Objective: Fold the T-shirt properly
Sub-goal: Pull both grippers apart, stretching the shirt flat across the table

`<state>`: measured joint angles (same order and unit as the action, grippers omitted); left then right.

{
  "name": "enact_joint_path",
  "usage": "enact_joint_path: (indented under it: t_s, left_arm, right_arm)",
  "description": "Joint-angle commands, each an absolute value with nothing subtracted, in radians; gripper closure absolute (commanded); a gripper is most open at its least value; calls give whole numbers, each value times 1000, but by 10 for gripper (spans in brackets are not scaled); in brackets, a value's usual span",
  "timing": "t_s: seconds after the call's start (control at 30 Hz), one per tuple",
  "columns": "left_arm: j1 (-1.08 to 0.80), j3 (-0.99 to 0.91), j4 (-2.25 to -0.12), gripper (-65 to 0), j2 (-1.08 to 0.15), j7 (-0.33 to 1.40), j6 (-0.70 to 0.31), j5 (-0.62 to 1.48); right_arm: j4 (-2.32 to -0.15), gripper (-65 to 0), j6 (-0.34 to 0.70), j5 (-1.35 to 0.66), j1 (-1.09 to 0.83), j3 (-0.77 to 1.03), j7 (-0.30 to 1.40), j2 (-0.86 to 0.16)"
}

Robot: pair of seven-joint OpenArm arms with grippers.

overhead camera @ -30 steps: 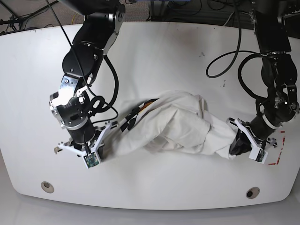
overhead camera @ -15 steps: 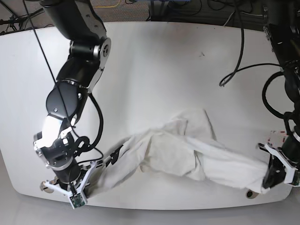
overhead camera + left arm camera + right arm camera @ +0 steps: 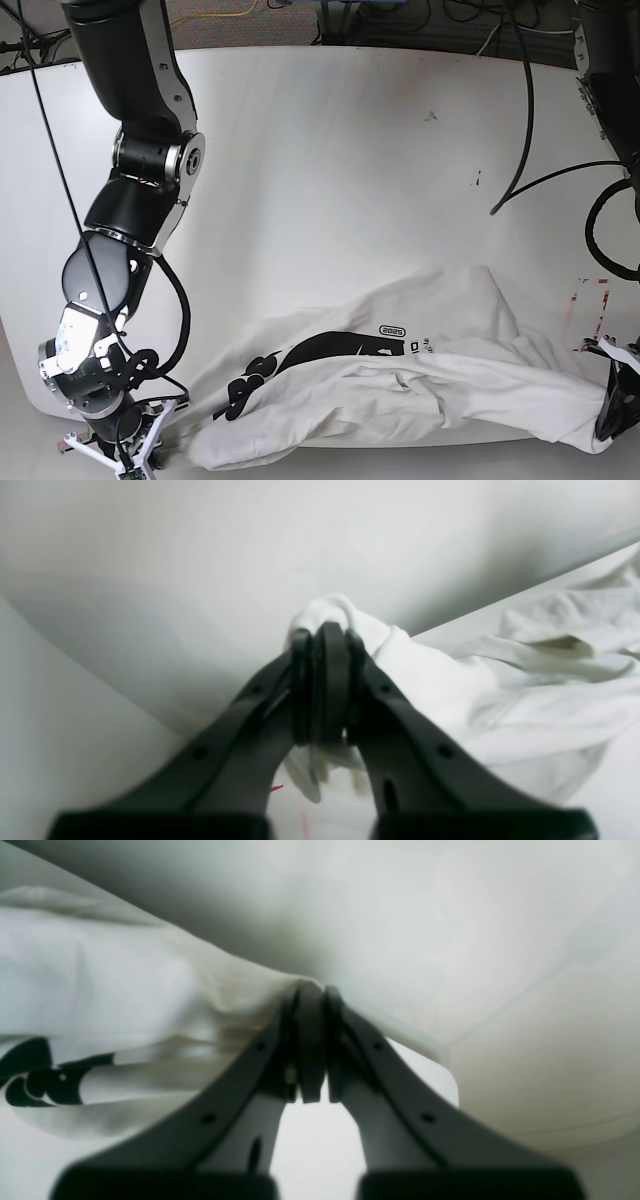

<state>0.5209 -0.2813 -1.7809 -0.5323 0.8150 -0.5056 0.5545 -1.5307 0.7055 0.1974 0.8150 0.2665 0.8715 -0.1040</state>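
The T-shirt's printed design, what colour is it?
Black lettering on the off-white T-shirt, clearest in the base view.

Bright, even light; wrist views soft, blurred at near edges.

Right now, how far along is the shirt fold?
Done: the T-shirt is lifted off the table between the two grippers, black print up, partly spread but wrinkled. In hand: the left gripper and right gripper are each shut on a pinch of its fabric at opposite ends. Left: flatten it fully, then every fold; none is visible yet.
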Motion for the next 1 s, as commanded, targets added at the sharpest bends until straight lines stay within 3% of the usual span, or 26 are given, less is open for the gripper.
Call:
enact_joint_path:
  t_s: [0.0,0.47,0.8,0.97]
  left_arm:
    - [542,-302,-1794,0,-559,786,-501,561]
    - [404,-378,-1796,0,-561,786,-501,564]
    - [188,-414,-1831,0,-556,786,-504,570]
    - [48,-412,-1893,0,-553,786,-504,570]
  right_arm:
    - [-1517,-16,698,188,869,268,845,-137]
    - [-1501,-16,698,183,743,417,849,-168]
    - [-1508,-14,698,170,532,456,842,-162]
    - [-1590,-14,698,67,398,456,843,-162]
